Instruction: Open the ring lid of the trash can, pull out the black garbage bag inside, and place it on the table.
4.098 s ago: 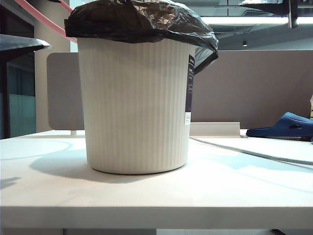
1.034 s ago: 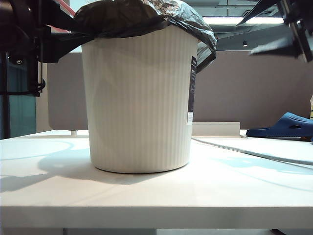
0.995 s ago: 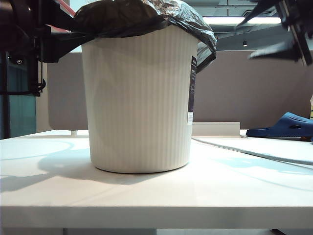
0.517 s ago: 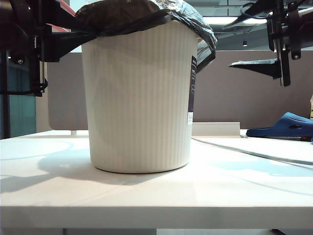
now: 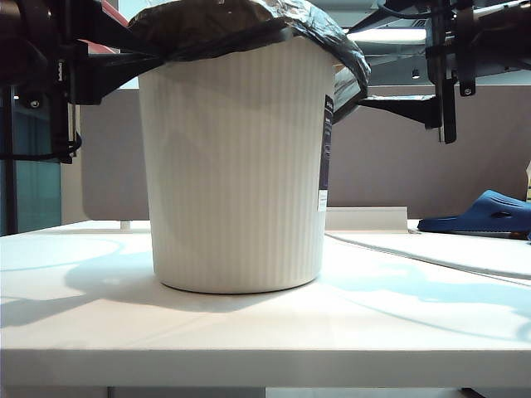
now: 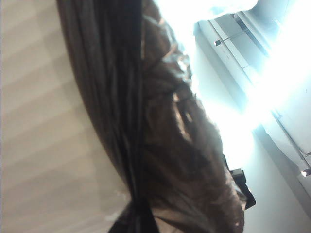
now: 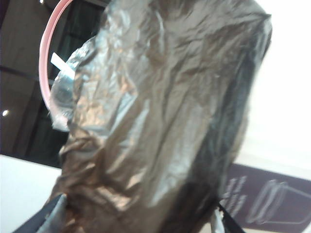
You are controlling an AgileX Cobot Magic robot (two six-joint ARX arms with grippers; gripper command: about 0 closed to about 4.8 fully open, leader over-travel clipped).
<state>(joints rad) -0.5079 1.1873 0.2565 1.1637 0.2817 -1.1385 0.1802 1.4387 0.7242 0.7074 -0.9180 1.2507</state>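
Observation:
The cream ribbed trash can [image 5: 236, 166] stands in the middle of the white table [image 5: 265, 332]. The black garbage bag [image 5: 249, 25] lines it and folds out over the rim. At the can's left side my left gripper [image 5: 148, 51] is shut on the bag's edge at the rim; its wrist view shows the bag [image 6: 165, 136] pinched beside the can wall [image 6: 43, 126]. My right gripper [image 5: 358, 66] is open at the can's right, its fingers [image 7: 43, 218] either side of the bag's hanging flap [image 7: 160, 111]. The pink ring lid [image 7: 47, 63] stands raised behind the bag.
A grey partition panel [image 5: 431, 157] runs behind the table. A blue slipper [image 5: 485, 211] lies at the back right, and a pale cable [image 5: 415, 253] crosses the tabletop on that side. The front edge of the table is close to the camera.
My right gripper has come down from the upper right towards the can and turned, so its open fingers now bracket the bag's right flap. The left gripper has moved in and shut on the bag's edge, and the can has barely moved.

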